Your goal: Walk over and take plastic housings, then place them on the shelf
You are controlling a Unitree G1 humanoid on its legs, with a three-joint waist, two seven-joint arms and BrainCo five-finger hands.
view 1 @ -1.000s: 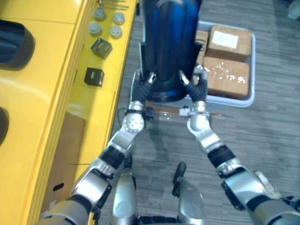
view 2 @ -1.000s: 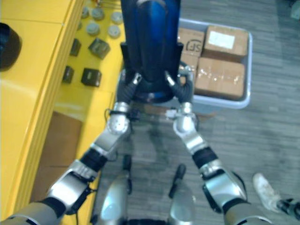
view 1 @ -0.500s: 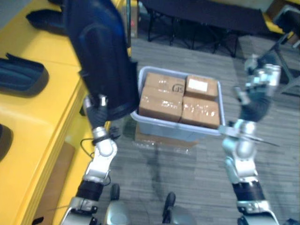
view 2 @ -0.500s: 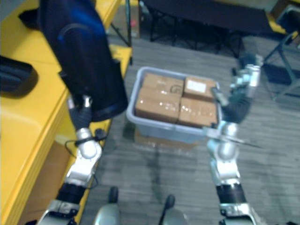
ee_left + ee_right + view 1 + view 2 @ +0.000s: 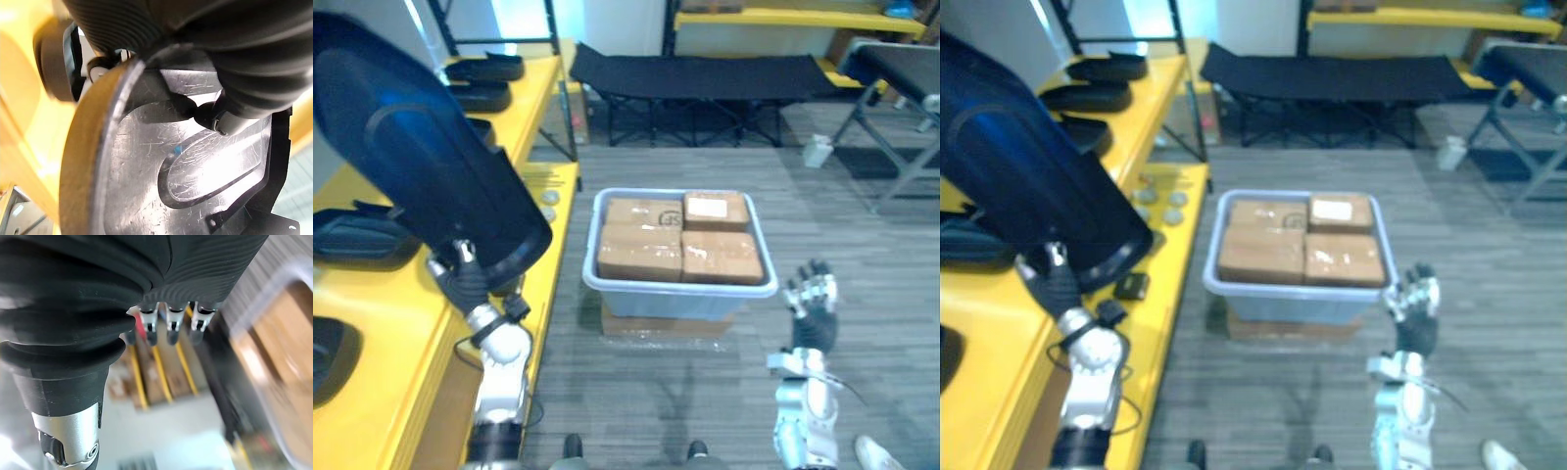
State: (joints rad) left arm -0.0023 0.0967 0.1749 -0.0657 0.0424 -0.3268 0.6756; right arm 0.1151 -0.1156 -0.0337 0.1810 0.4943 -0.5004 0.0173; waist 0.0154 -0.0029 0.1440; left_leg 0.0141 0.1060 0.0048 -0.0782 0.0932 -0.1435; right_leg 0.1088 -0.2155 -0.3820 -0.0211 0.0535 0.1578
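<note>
A large dark blue-black plastic housing [image 5: 421, 166] stands tilted over the yellow shelf [image 5: 372, 323] at the left, gripped at its lower edge by my left hand [image 5: 460, 281]. The left wrist view shows the housing's scratched inner face [image 5: 195, 166] with a dark fingertip [image 5: 227, 126] pressed on it. My right hand [image 5: 813, 305] is raised at the lower right, fingers straight and spread, holding nothing. Its fingers [image 5: 168, 328] show straight in the right wrist view too. More black housings [image 5: 484, 69] lie on the shelf's far part, and another [image 5: 357, 240] lies below the held one.
A grey tub [image 5: 680, 289] packed with cardboard boxes sits on the floor in the middle. A black cot [image 5: 695, 69] stands behind it. Small round parts [image 5: 1151, 196] and a dark block [image 5: 1129, 286] lie on the shelf's lower ledge. A person's shoe [image 5: 871, 452] shows at the bottom right.
The camera has tilted up. The housing, held by both hands in front a second ago, is now in the left hand alone and has swung left over the shelf. The right hand let go.
</note>
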